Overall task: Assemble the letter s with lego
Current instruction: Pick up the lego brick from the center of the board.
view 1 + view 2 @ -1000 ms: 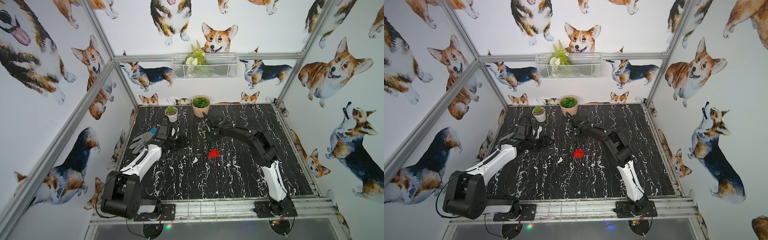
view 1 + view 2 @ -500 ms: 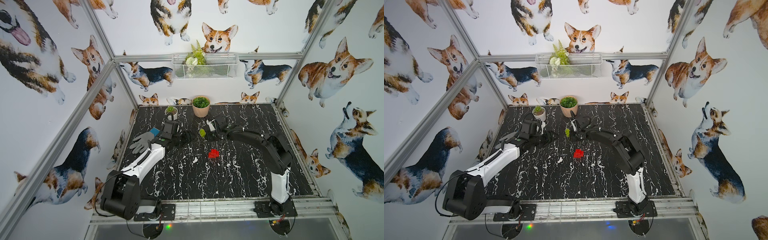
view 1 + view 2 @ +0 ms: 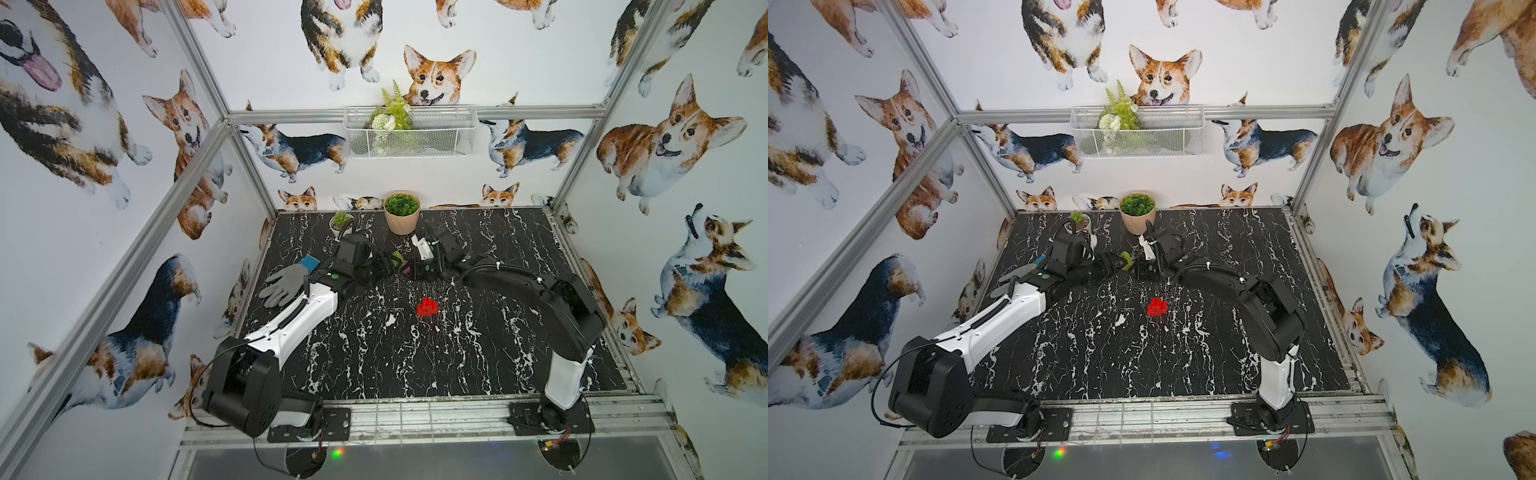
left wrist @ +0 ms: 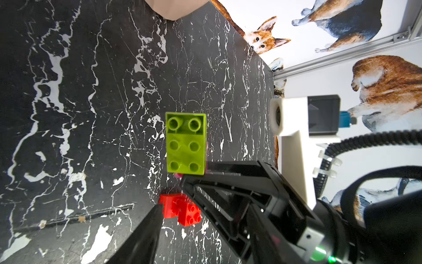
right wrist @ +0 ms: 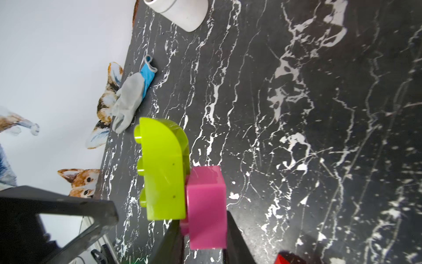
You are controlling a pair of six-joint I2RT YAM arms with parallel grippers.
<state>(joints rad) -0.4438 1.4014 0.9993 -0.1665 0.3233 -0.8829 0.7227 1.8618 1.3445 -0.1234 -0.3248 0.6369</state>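
The right gripper (image 5: 203, 220) is clamped on the magenta pink plastic brick (image 5: 206, 205), the lime green studded brick (image 5: 163, 171) stuck to it, just above centre in both top views. The left gripper (image 3: 386, 266) stands half open beside them, empty. Red plastic bricks (image 3: 427, 307) lie mid-frame.

Bright, even white light fills both top views, leaving only faint, soft shadows on the black marble table (image 3: 374, 353) around the lime green brick (image 3: 1126, 261). In the left wrist view the brick is crisp and evenly lit, while a black finger (image 4: 146, 233) closer to the lens than the brick turns blurry, and a green lamp glow (image 4: 319, 253) smears well away from it. In the right wrist view the brick carries pale glossy streaks, the pink brick (image 5: 206, 205) touching it looks slightly soft, and marble veins far from the brick stretch and smear.
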